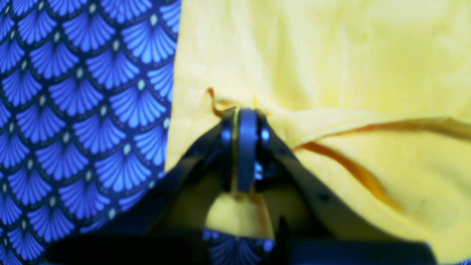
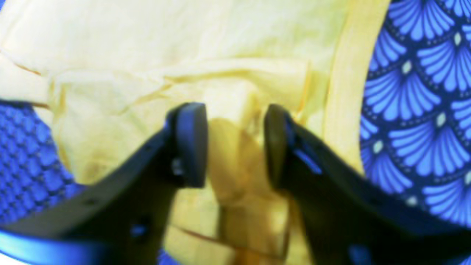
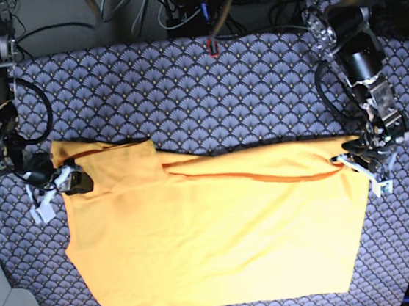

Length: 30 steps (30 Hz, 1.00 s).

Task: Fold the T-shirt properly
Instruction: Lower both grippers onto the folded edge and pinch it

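Left gripper (image 1: 245, 147) is pinched tight on the plain yellow-orange cloth T-shirt (image 3: 221, 232), at the folded edge. Right gripper (image 2: 233, 143) sits partly spread, cloth bunched between its fingers. Looks like mid-fold; next I'd guess the right one needs to clamp. Shirt lies across a blue fan-patterned tablecloth (image 3: 182, 89), cables behind.

My left pincer (image 1: 244, 147) is pinched tight on a bunched edge of the yellow T-shirt (image 1: 331, 66), w/ a bit of cloth poking out below the pads. A darker orange seam runs off to the right from the grip. Blue fan-pattern tablecloth (image 1: 81, 110) fills the left side. View's blurry.
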Tool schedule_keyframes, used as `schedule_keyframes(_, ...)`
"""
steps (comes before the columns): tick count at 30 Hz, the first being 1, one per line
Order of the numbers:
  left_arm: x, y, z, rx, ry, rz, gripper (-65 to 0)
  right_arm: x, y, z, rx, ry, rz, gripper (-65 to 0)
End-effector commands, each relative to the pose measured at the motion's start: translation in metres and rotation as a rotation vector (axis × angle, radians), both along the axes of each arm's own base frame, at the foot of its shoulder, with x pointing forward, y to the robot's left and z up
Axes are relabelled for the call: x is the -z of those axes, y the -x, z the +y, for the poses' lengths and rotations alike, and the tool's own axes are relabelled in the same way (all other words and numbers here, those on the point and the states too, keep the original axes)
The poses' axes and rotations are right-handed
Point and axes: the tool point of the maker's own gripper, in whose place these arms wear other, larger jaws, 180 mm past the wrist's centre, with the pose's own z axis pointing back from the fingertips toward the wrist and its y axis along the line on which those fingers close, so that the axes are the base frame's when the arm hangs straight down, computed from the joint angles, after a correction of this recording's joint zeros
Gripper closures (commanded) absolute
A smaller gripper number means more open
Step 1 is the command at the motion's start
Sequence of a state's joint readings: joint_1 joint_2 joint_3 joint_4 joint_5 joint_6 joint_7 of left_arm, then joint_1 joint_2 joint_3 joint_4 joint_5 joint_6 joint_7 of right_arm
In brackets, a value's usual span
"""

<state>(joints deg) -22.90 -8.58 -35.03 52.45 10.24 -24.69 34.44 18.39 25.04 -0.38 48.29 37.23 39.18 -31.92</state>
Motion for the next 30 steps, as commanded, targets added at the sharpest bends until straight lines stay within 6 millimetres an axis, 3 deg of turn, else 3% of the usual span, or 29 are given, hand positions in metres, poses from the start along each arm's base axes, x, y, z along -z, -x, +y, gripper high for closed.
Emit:
schedule_keyframes(1,-0.018,-0.013,0.005,0.0,-0.011,-0.048,0.0,-0.008,-0.006,0.0,-0.021,0.013,-0.018,-16.9)
schedule_keyframes(3,-0.017,-0.012,0.005,0.0,-0.011,-0.046,0.0,-0.008,-0.006,-0.001,-0.02,0.021,-0.019,-4.9)
schedule_keyframes(5,-0.017,-0.012,0.005,0.0,-0.011,-0.046,0.0,-0.01,-0.008,-0.001,-0.013,0.014,-0.032,0.0)
schedule_keyframes(10,-0.017,-0.012,0.005,0.001,-0.012,-0.045,0.0,-0.016,-0.013,-0.004,0.0,0.009,-0.054,0.0)
schedule_keyframes(21,-0.022,-0.015,0.01,-0.003,-0.02,-0.054,0.0,-0.066,-0.056,-0.016,0.003,0.039,-0.164,0.0)
schedule_keyframes(26,-0.055,-0.026,0.015,-0.004,-0.068,-0.129,0.0,-0.073,-0.06,-0.023,0.011,0.05,-0.176,0.0)
schedule_keyframes(30,-0.064,-0.028,0.02,-0.007,-0.091,-0.146,0.0,-0.076,-0.062,-0.025,0.012,0.052,-0.182,0.0)
